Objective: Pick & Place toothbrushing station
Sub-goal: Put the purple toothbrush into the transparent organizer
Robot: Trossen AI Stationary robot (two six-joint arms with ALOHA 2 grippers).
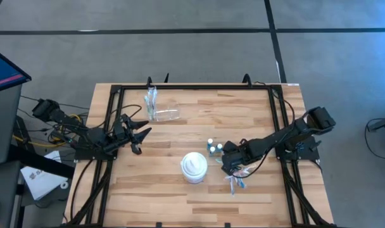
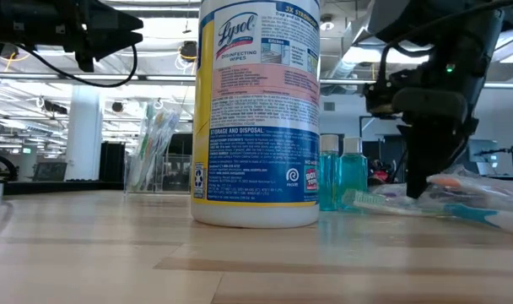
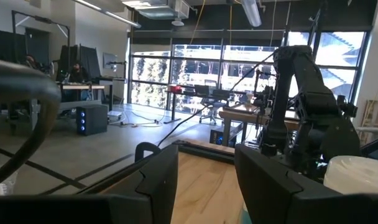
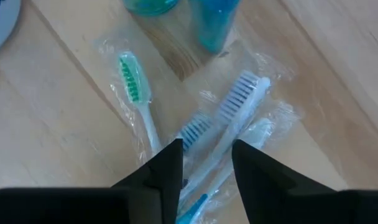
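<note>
Several wrapped toothbrushes (image 4: 195, 130), with green, blue and white heads, lie flat on the table under my right gripper (image 4: 207, 165); they also show in the high view (image 1: 237, 182). That gripper (image 1: 229, 166) is open and points down, with one finger on either side of the blue-headed brush's handle. Three small teal bottles (image 1: 212, 147) stand just beyond it. A clear cup holding toothbrushes (image 1: 152, 99) stands near the far edge, with another clear cup (image 1: 167, 114) beside it. My left gripper (image 1: 139, 135) is open and empty at the left, above the table. My right gripper points down over the wrapped toothbrushes, and its fingers (image 4: 170, 168) straddle the blue-headed brush's handle (image 4: 201, 158). I cannot tell whether the fingertips touch the wrapper or the table. The brushes lie flat on the wood.
A white round wipes tub (image 1: 194, 168) stands close to the left of my right gripper; it fills the middle of the low view (image 2: 256, 110). A black frame (image 1: 199, 87) runs along the table's edges. Bare wood lies at the near side and in the middle.
</note>
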